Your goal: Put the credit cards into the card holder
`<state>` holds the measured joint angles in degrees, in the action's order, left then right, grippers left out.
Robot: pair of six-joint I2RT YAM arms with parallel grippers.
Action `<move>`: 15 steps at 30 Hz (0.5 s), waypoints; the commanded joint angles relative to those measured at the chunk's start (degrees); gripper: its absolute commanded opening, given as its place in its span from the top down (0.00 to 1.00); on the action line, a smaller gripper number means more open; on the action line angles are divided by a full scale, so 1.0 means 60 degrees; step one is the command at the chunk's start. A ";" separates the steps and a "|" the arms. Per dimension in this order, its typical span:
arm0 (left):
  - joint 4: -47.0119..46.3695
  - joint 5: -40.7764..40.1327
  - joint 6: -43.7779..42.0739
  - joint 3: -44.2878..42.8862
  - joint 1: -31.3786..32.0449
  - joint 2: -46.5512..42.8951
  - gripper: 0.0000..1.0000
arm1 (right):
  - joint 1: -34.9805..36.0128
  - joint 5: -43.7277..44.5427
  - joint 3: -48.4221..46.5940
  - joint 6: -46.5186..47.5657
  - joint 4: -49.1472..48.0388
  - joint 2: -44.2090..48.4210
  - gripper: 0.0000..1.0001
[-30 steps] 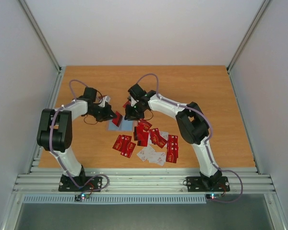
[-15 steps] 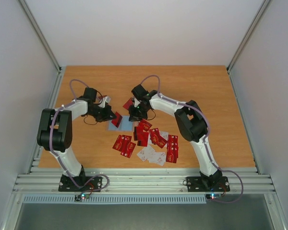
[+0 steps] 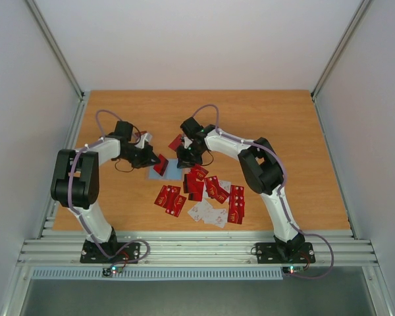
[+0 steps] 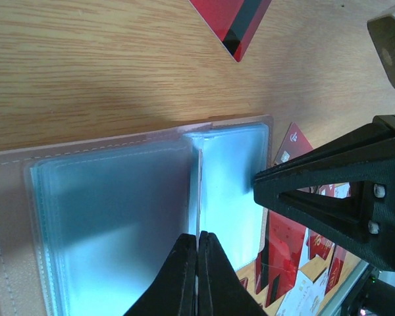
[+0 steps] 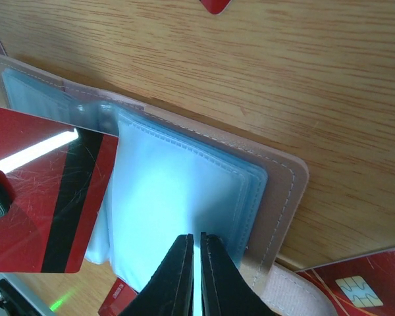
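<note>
— Well, can any writing be read?

— A little. Some credit cards [image 3: 210, 194] heaped on the surface [image 3: 283, 125] carry gold letters that read VIP. One red card [image 5: 46, 197] shows a black stripe, and another by the holder's corner shows a gold chip [image 5: 355, 288].

— Where is the card holder?

— The card holder [image 5: 280, 197] lies open on the wood between the two arms, just beyond the heap. Its tan stitched border frames clear bluish sleeves [image 5: 178, 191].

— And the pincers?

— The left pincer [image 4: 197, 237] pinches the striped red card, tilted over the holder's side nearer that arm. The right pincer [image 5: 196, 238] is pressed together at the sleeves' edge. Whether a leaf is caught I cannot tell.

— Room to move?

— Tight. The pincers face each other, near together above the holder. A lone card [image 3: 177, 141] lies just past it, and wood stretches on to the far edge.
</note>
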<state>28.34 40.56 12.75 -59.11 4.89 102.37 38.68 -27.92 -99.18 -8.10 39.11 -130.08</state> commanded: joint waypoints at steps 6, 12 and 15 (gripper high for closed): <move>-0.0480 0.0493 -0.0192 0.0235 -0.0023 0.0297 1.00 | -0.0008 0.0069 -0.0096 0.0161 0.0337 -0.0235 0.95; -0.0875 0.0682 -0.0041 0.0306 -0.0023 0.0312 1.00 | -0.0011 0.0053 -0.0087 0.0156 0.0390 -0.0262 0.99; -0.1173 0.0828 0.0103 0.0407 -0.0023 0.0311 1.00 | -0.0002 0.0042 -0.0331 0.0161 0.0738 -0.0434 0.99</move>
<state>25.67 43.57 13.04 -57.93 4.89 103.20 38.68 -27.97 -99.29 -7.68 39.83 -130.17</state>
